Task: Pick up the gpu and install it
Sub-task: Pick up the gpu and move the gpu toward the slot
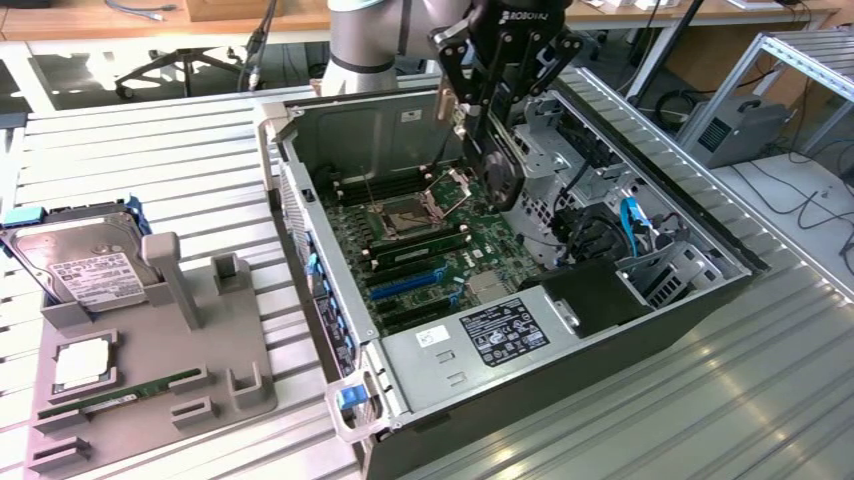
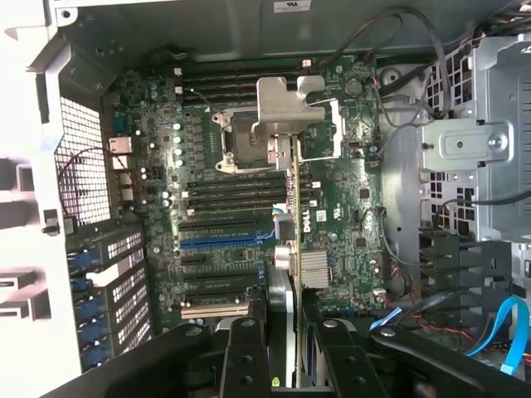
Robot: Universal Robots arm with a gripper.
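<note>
Pincer (image 2: 294, 365) nearest wrist lens: jaws clamped on gpu (image 1: 502, 175), card seen edge-on between them. Exterior view: card hangs upper middle of frame, inside open computer case (image 1: 354, 130), above motherboard (image 1: 461, 245), beside processor socket (image 1: 400, 215). Long axis appears to run down from pincer, silver bracket (image 2: 286, 104) at top end. Blue slot (image 1: 400, 287) lies lower left of card, well apart.

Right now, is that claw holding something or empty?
Gripper: closed on the black graphics card, held above the open computer case.
</note>
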